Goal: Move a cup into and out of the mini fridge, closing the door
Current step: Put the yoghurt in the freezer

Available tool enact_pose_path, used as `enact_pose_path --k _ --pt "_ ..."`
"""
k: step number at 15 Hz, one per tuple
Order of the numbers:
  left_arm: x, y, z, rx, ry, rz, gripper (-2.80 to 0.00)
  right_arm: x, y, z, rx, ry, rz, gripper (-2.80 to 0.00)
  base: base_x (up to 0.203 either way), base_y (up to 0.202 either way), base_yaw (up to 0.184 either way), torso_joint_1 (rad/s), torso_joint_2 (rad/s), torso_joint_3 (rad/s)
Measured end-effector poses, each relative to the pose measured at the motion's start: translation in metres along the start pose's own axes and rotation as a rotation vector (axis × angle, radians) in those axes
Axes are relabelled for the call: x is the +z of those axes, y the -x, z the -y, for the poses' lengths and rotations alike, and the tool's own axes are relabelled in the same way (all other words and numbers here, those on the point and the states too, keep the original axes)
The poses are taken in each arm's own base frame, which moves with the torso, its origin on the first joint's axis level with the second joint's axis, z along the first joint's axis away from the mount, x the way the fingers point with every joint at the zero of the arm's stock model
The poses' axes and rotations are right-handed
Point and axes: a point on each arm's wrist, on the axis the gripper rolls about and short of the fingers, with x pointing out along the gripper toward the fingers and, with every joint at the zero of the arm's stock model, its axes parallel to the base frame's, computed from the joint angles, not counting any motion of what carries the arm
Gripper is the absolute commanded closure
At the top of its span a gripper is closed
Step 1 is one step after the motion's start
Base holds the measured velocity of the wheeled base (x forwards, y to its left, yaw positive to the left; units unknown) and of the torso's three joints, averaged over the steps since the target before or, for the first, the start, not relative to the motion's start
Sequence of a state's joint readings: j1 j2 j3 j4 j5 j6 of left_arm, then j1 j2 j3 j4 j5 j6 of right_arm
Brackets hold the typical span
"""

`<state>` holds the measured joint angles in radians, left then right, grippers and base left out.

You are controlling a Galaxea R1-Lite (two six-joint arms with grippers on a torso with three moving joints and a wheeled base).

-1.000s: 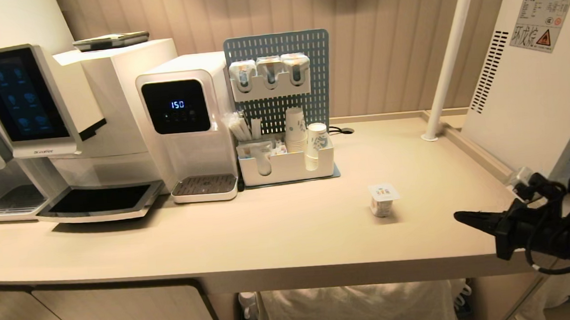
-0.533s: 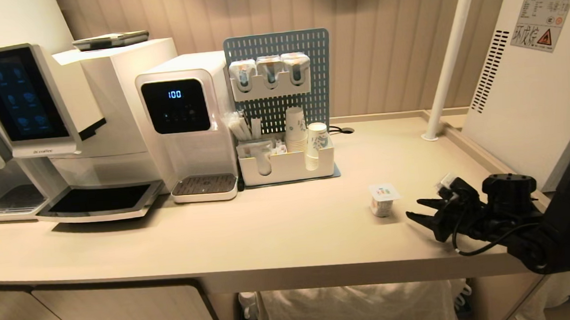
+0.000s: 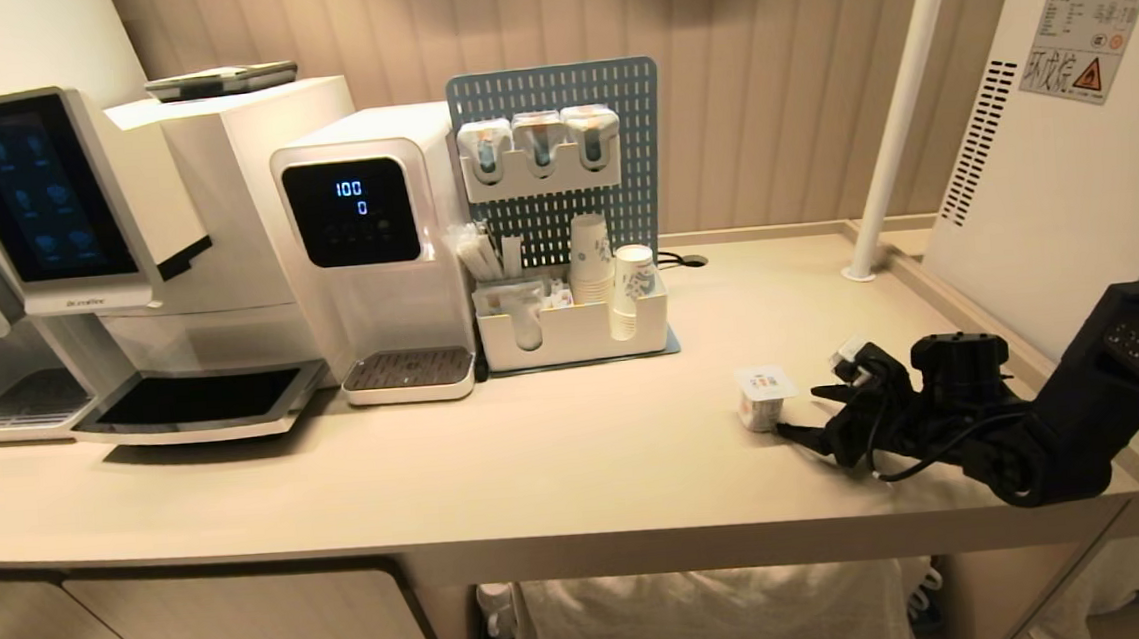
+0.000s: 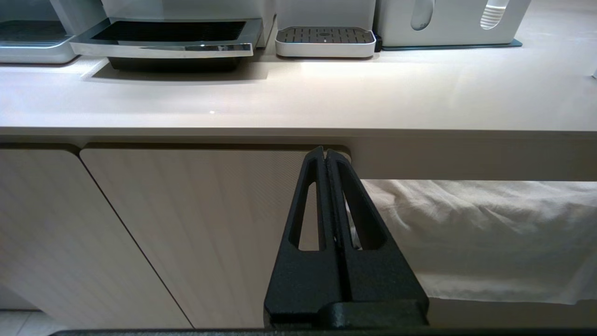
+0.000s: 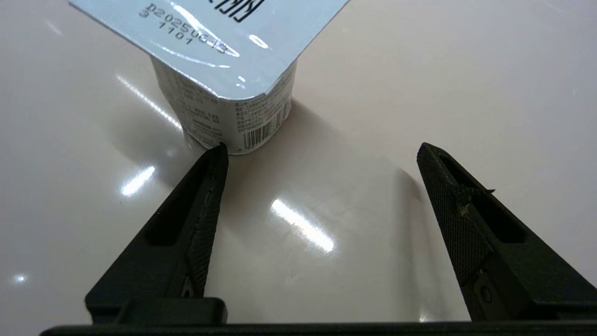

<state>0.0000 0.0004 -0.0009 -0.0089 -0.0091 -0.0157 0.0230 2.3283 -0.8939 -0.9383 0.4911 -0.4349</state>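
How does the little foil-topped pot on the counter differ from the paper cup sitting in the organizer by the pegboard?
The foil-topped pot is sealed with a square lid; the paper cup is open, with a round rim. The pot stands alone on the bare counter; the cup sits in the white organizer. The pot looks squatter, the cup taller and tapered. Both are mostly white and upright.

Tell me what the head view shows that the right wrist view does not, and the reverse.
Only the head view shows the mini fridge at the counter's right end, the water dispenser, the coffee machine, the stack of paper cups in the organizer, and the right arm's whole reach. Only the right wrist view shows the barcode and printed date on the plastic pot. Both show the pot standing upright on the counter and the right gripper with its fingers open beside it, not around it.
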Motion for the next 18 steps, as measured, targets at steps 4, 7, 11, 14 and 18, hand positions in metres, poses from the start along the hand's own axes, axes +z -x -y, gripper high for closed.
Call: enact_pose_path --k 4,7,11,14,18 --pt "0.000 0.000 0.000 0.000 0.001 0.000 0.00 0.010 -0.003 0.008 -0.019 -0.050 0.014 -2.80 0.000 0.000 0.000 0.000 0.00 0.000" --pt "0.000 0.000 0.000 -0.001 0.000 0.000 0.00 0.014 0.000 0.008 -0.020 -0.047 0.018 -2.80 0.000 0.000 0.000 0.000 0.00 0.000" --pt "0.000 0.000 0.000 -0.002 0.000 0.000 0.00 0.019 0.011 0.003 -0.008 -0.056 -0.011 -2.80 0.000 0.000 0.000 0.000 0.00 0.000" --pt "0.000 0.000 0.000 -0.002 0.000 0.000 0.00 0.023 0.015 -0.003 0.007 -0.056 -0.020 -2.80 0.000 0.000 0.000 0.000 0.00 0.000" --pt "0.000 0.000 0.000 -0.002 0.001 0.001 0.00 0.031 0.006 -0.008 0.007 -0.041 -0.021 -2.80 0.000 0.000 0.000 0.000 0.00 0.000"
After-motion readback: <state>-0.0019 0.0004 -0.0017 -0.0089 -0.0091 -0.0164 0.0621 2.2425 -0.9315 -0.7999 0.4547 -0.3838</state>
